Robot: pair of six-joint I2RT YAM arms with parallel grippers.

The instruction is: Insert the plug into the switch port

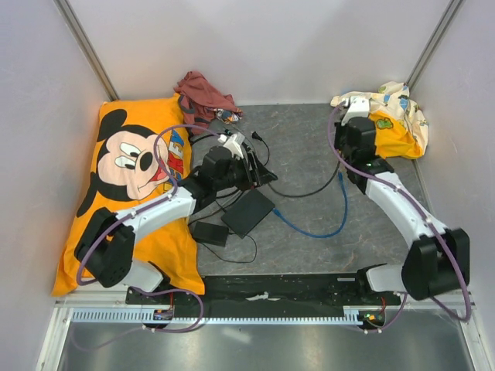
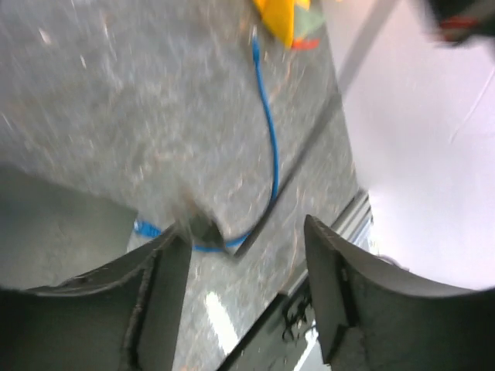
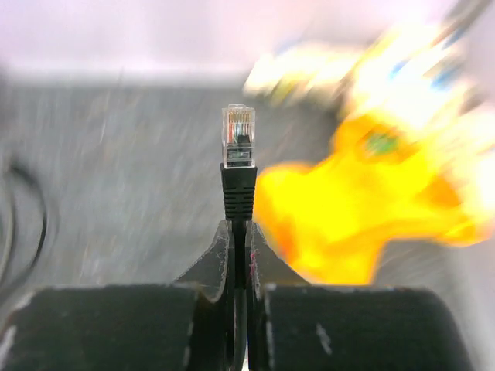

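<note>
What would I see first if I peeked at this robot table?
The big orange Mickey Mouse pillow fills the left side. Next is the clear-tipped plug, standing straight up out of the shut right gripper near the far right corner. A blue cable loops across the grey middle.

You can read no words, numbers or brand marks anywhere. The nearest thing to a sign is the cartoon mouse face printed on the orange pillow (image 1: 131, 189), left of the flat black box (image 1: 247, 212). The prints on the yellow cloth (image 1: 396, 124), far right of that box, are too blurred to read.
</note>
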